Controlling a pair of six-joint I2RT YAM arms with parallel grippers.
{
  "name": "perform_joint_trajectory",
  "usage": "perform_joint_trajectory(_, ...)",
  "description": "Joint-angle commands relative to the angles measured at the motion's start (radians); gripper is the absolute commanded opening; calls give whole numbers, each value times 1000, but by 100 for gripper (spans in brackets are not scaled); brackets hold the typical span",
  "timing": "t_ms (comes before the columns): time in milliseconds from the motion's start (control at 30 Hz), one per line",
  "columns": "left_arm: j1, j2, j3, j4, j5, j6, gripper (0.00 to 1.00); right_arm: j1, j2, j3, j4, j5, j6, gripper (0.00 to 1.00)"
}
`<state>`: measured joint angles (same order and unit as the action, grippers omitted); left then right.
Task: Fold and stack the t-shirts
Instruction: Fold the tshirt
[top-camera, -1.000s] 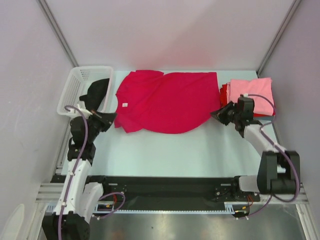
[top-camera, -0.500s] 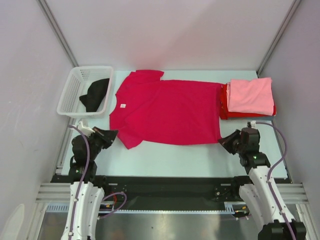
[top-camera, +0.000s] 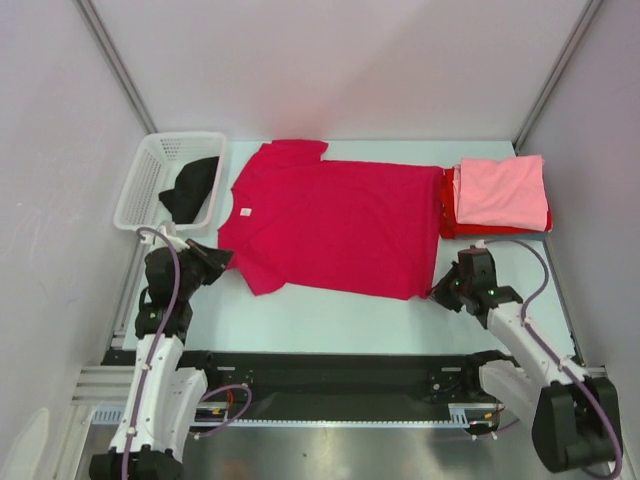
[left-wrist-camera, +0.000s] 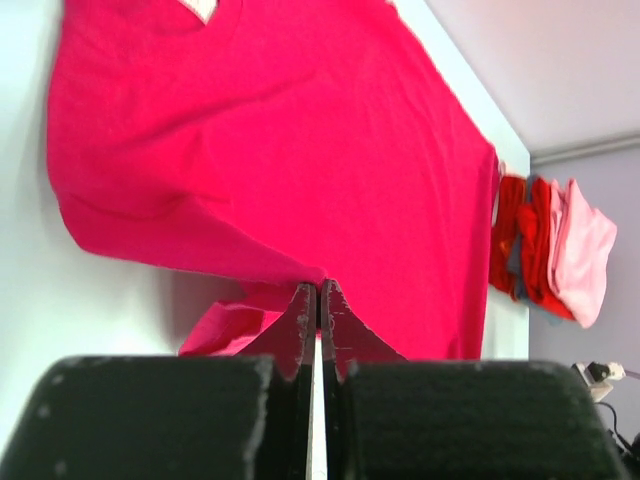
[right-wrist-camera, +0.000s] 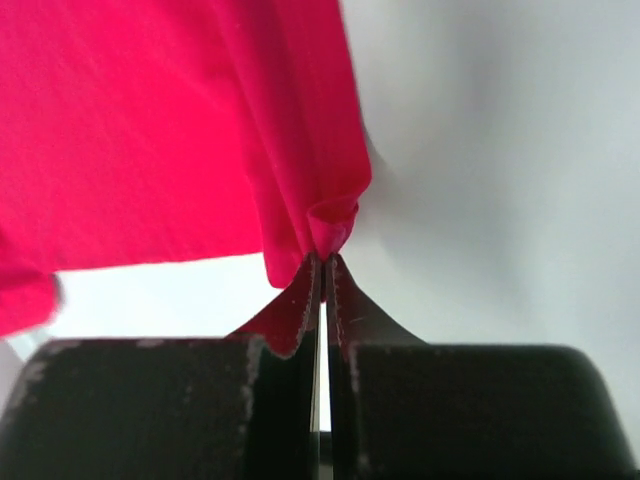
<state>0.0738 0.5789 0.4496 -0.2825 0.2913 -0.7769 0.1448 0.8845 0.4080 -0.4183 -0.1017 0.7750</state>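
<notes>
Cloth lies smooth across most of the crimson shirt, which is spread flat on the tabletop just right of the basket. Its collar and white label point toward the basket and its hem lies on the side away from it. The left claw, just in front of the basket, is pinched together on the near shoulder, holding it slightly raised. The right claw, well right of the basket, is clamped on the near hem corner, with cloth gathered into a small fold at its tips. A black shirt sits in the basket. Past the crimson shirt from the basket, a folded pink shirt tops the folded red shirts.
</notes>
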Motion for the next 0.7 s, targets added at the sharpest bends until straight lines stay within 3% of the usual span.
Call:
perform_joint_trajectory(0, -3, 51, 92, 104, -61, 2, 0, 67, 101, 121, 87, 101, -23, 0)
perform_joint_trajectory(300, -2, 260, 172, 268, -101, -102, 0, 61, 289, 316, 105, 256, -62, 0)
perform_joint_trajectory(667, -9, 570, 392, 388, -95, -147, 0, -76, 502, 485, 136, 198, -76, 0)
